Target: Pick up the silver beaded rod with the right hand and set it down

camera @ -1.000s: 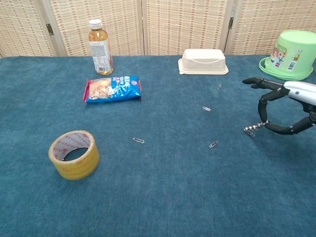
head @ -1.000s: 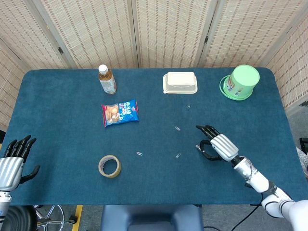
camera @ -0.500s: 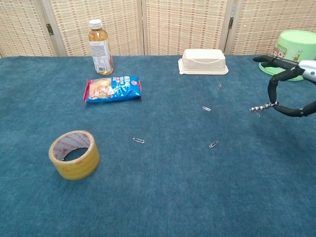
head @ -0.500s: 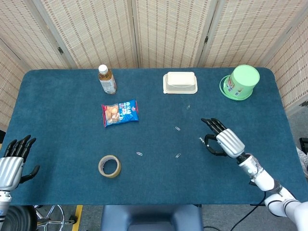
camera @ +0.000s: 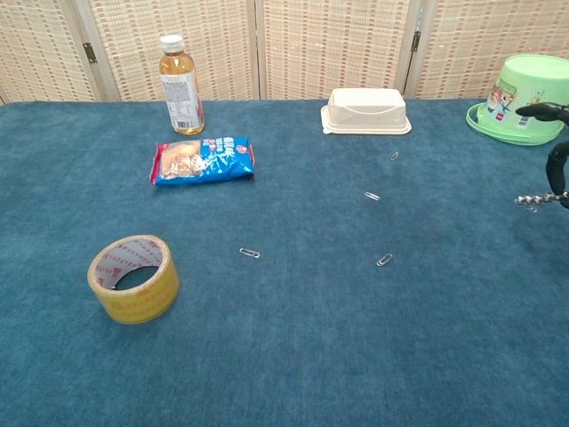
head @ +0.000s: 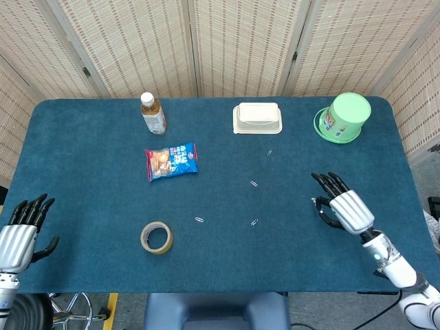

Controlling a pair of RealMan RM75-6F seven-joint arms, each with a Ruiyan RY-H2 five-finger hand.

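The silver beaded rod (camera: 536, 199) is a short thin chain-like stick held level above the blue cloth at the right edge of the chest view. My right hand (head: 344, 206) pinches it by one end; in the head view the hand hovers over the table's right side and the rod is only a small glint at its near fingers. In the chest view just the dark fingertips (camera: 558, 158) of that hand show at the frame edge. My left hand (head: 17, 234) hangs off the table's near left corner with fingers spread and nothing in it.
A roll of tape (head: 157, 237), a blue snack packet (head: 172, 161) and a tea bottle (head: 152, 113) stand on the left half. A cream lidded box (head: 257, 118) and an upturned green tub (head: 345, 117) sit at the far right. Several paper clips (head: 254, 222) lie mid-table.
My right hand has lifted the rod off the cloth and carried it to the right, nearly out of the chest view. The left hand has stayed put.
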